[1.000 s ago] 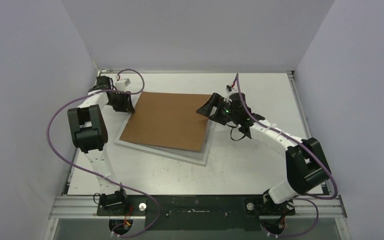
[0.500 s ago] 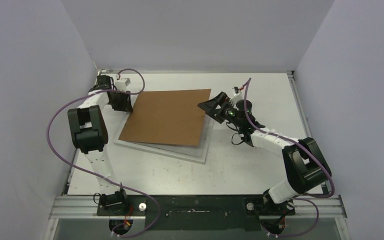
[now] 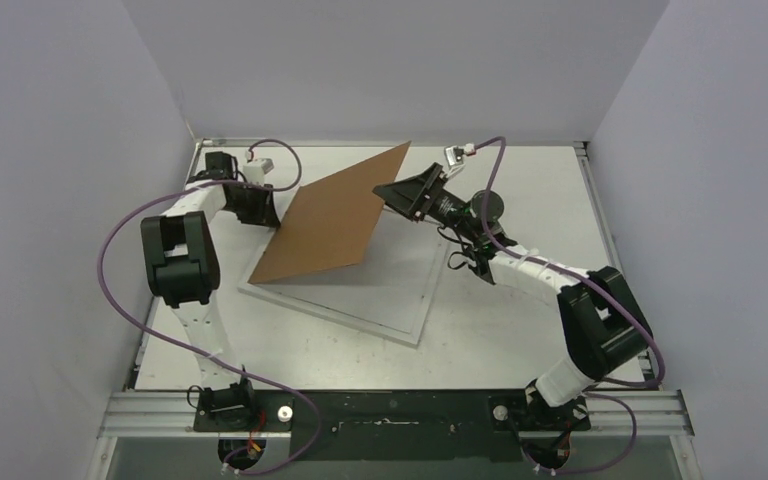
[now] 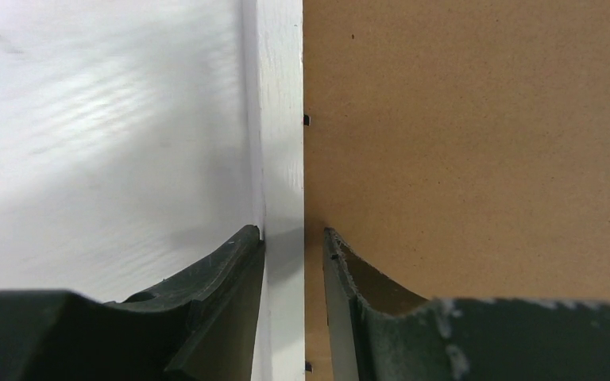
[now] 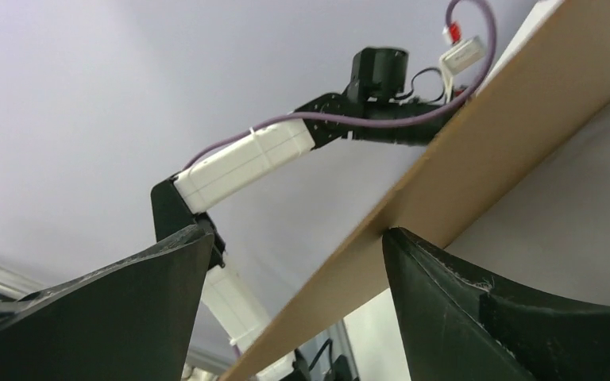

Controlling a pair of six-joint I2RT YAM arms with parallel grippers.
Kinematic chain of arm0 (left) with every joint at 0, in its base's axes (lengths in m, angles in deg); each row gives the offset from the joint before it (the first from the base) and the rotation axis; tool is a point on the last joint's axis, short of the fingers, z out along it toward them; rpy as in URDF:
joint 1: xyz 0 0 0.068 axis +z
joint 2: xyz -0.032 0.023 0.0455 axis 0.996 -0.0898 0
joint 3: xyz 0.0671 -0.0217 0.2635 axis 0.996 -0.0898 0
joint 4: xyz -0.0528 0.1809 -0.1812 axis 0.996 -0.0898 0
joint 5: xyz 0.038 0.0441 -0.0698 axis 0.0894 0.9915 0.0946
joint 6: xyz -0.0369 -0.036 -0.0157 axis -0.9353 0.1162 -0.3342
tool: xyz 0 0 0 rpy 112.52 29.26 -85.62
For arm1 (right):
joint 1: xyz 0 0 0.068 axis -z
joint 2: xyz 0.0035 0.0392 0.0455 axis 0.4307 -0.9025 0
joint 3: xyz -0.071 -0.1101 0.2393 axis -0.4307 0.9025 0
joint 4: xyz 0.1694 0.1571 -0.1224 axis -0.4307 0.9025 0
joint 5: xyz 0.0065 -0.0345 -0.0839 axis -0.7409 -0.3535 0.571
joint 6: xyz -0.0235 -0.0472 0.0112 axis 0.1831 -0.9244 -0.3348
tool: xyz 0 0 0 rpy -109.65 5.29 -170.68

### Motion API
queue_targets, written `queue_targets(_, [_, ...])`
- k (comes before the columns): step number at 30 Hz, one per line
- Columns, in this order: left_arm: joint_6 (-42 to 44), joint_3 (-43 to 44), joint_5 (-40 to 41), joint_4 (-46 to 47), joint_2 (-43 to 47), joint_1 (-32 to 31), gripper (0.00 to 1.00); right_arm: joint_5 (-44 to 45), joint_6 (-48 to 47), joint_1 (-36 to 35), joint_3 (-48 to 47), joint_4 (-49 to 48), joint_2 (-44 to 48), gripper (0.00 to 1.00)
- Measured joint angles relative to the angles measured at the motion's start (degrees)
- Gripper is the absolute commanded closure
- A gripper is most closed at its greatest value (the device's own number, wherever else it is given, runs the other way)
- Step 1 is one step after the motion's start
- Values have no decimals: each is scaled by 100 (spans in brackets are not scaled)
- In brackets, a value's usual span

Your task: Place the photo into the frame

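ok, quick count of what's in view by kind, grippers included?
brown backing board: 1
white frame: 1
gripper: 2 (left gripper, right gripper)
Total: 4

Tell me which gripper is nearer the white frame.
Left. The left gripper straddles the frame's left rim; the right gripper hangs above it, open around the tilted backing board's edge.
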Motion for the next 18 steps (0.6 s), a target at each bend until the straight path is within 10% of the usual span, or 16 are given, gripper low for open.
queue_targets(10, [-111, -328, -442, -155, 162, -260, 70, -415, 824, -249, -378, -525, -892, 23])
queue_targets(18, [-146, -428, -592, -356, 214, -249, 70, 166, -1204, -387, -1541, 3565, 35, 34])
